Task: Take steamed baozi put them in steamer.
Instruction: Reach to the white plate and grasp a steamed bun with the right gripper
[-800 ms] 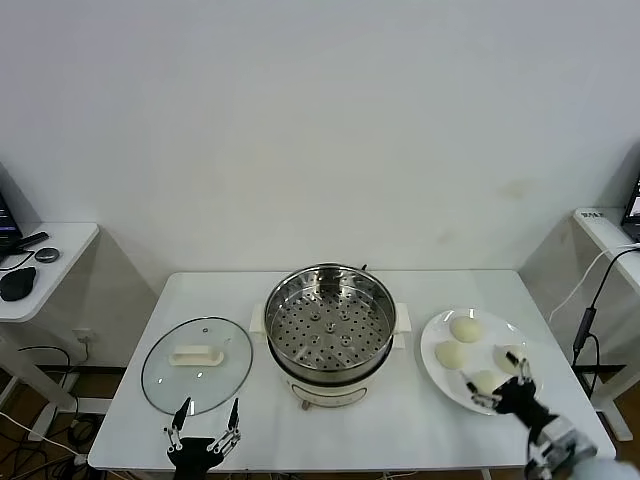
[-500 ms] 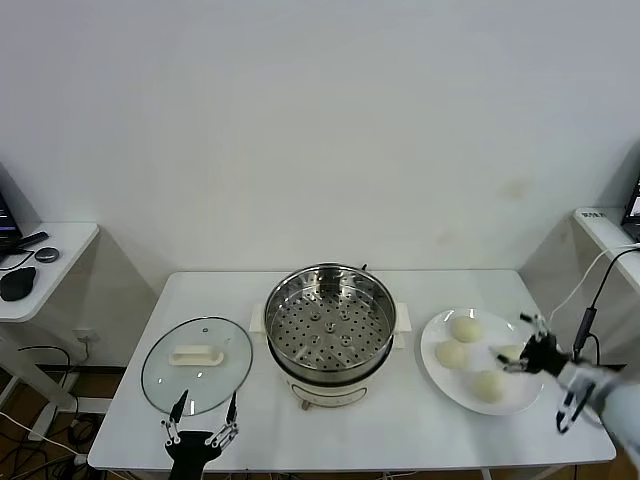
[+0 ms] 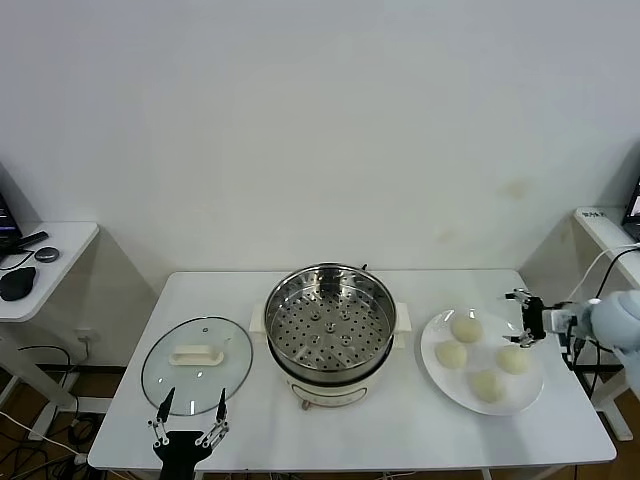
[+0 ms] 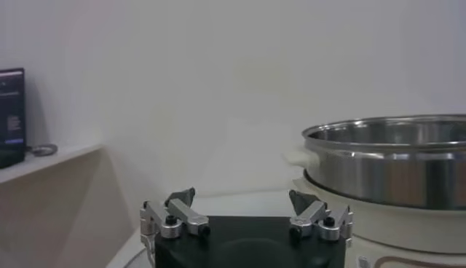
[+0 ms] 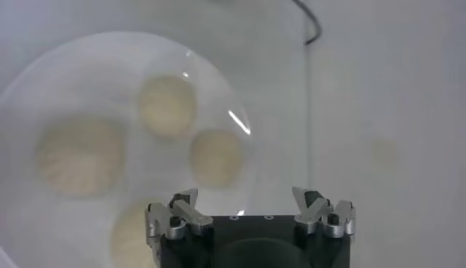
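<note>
Right gripper [image 3: 524, 322] spread wide, empty, over plate's [image 3: 436, 372] far edge beside four steamed baozi [image 3: 465, 328]; left gripper [image 3: 187, 420] released, near table edge; steamer [image 3: 330, 332] empty

No text, label, brand, number or sign can be read anywhere; any markings are too small to make out.

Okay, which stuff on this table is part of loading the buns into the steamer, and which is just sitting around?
Part of the job:
- four buns on the plate
- steamer, tray bare
- right gripper, open, over the plate's far edge

Just sitting there:
- glass lid, flat on the table
- left gripper, open, parked at the near edge
</note>
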